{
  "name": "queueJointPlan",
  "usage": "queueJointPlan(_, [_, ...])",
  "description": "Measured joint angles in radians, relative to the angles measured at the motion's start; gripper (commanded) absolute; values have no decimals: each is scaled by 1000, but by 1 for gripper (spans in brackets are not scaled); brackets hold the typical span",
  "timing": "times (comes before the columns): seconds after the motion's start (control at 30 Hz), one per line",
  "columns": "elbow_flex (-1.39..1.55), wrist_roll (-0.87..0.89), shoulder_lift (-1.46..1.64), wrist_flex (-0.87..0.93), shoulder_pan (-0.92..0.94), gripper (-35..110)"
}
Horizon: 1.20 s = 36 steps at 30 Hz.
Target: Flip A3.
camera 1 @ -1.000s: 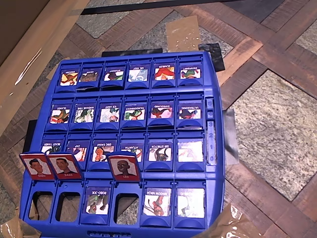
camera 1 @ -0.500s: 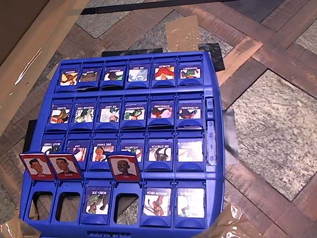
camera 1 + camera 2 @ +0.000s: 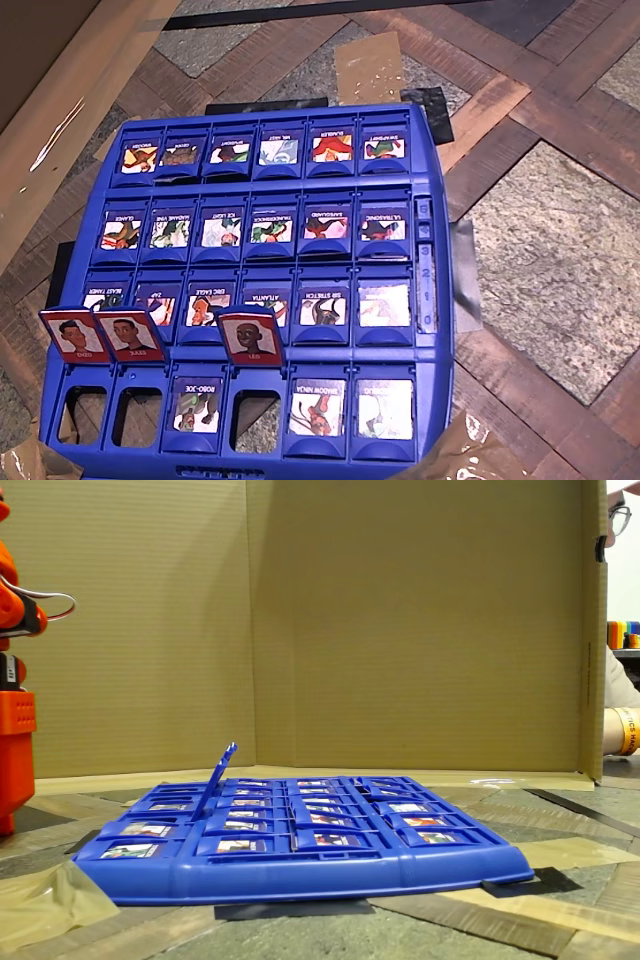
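The blue game board (image 3: pixel 440 250) lies flat on the taped floor, its frame carrying four rows of six tile bays. In the overhead view most tiles lie face-up showing blue-framed cartoons. Three red-framed portrait tiles stand raised along the hinge line between the bottom two rows, their bays open beneath them.

The orange arm (image 3: pixel 14 670) stands at the left edge of the fixed view, off the board's near-left corner. Its base and a cable loop are in frame, but the fingers are cut off by the picture edge — whether they are parted or closed cannot be told.

A3 (image 3: pixel 249 335) is the raised tile captioned LEO, fourth bay from the left in the overhead view, with ROBO-JOE (image 3: pixel 196 404) lying flat just left of its open bay. The two other red tiles (image 3: pixel 100 334) stand together at the far left.

Judgement: the flip is not yet done. In the fixed view the raised tiles (image 3: pixel 217 776) overlap edge-on, probably leaning away from the arm. A3's hinge runs along the row, so the push must go across the row — reaching inward from the arm's side.
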Motion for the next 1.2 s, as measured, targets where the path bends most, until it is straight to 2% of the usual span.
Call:
queueJointPlan(0.97, [0,-18,0,2,0,0])
queueJointPlan(1.2, [0,-12,0,147,0,0])
